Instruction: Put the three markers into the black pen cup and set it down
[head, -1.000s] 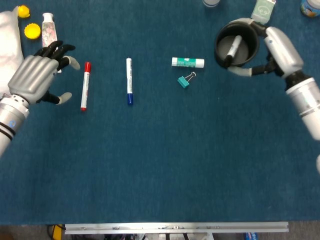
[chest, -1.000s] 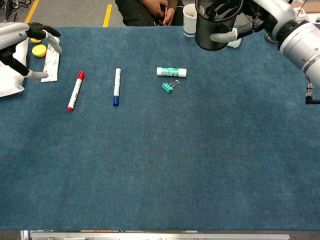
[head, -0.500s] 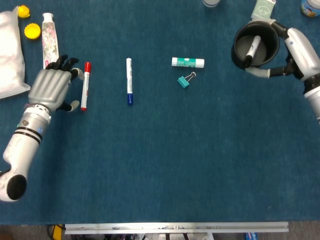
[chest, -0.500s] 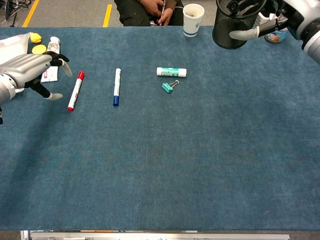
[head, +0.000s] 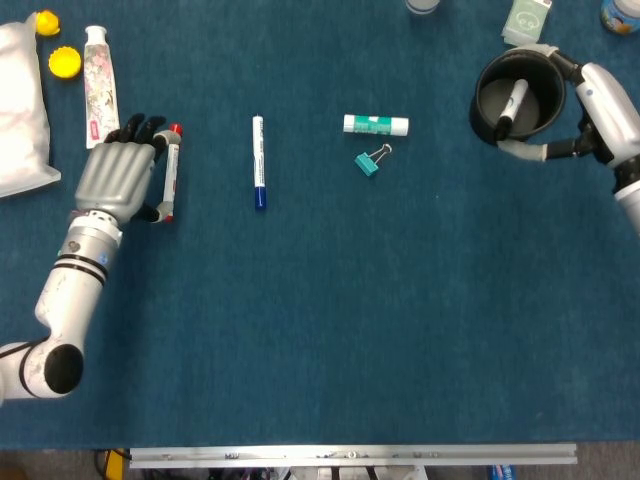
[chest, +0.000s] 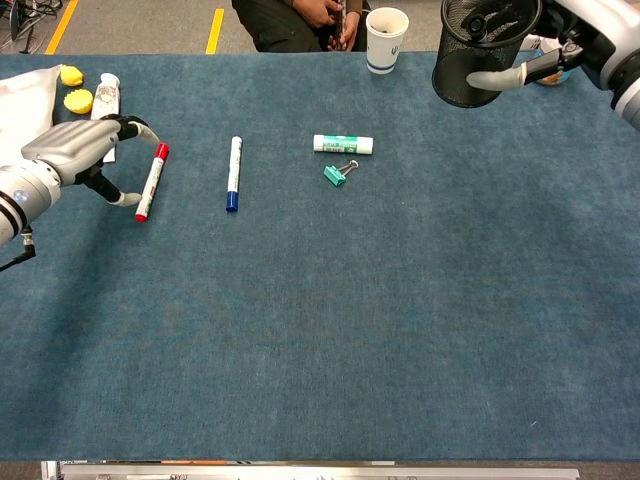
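A red marker (head: 171, 165) (chest: 152, 180) lies flat on the blue table at the left. My left hand (head: 118, 178) (chest: 72, 152) rests beside it, with its fingertips over the capped end and its thumb touching near the other end. The blue marker (head: 258, 162) (chest: 233, 172) lies on its own further right. At the far right my right hand (head: 598, 112) (chest: 600, 28) grips the black mesh pen cup (head: 518, 98) (chest: 484, 50) and holds it above the table. A black-capped white marker (head: 513, 103) leans inside the cup.
A green glue stick (head: 376, 124) and a teal binder clip (head: 371, 161) lie at mid-table. A flowered tube (head: 97, 68), yellow caps (head: 64, 63) and a white bag (head: 20, 110) sit at the far left. A paper cup (chest: 386, 38) stands at the back edge, with a seated person behind it.
My left hand came down and slid right until its fingers and thumb reached the red marker, which has stayed put. The right hand carried the cup further right.
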